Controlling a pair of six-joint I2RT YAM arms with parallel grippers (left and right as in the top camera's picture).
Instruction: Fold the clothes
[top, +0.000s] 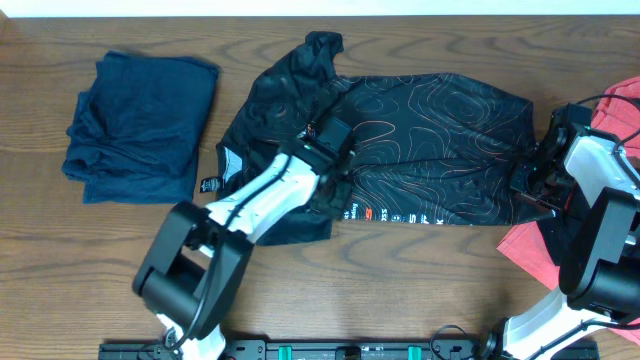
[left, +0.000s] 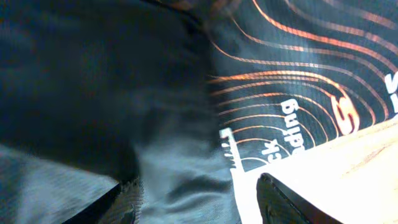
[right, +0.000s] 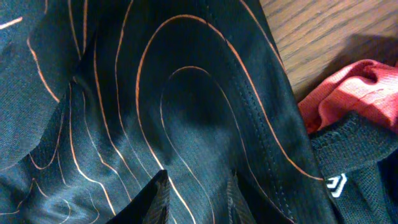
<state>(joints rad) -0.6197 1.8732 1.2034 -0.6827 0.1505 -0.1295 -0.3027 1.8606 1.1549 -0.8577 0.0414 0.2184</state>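
Jersey (left: 286, 74) cloth filled both wrist views. Left gripper (left: 193, 205) sat mid-jersey, fingers apart, clamping nothing I could see. Right gripper (right: 199, 193) hung part open over the jersey's right side. Jersey lay spread on table (top: 420, 290). I judged the first fold not yet made; next calls for both edges gripped. Lettering read only "ck", "ding" and an orange S. White logo (right: 336, 185) beside the hem was illegible.
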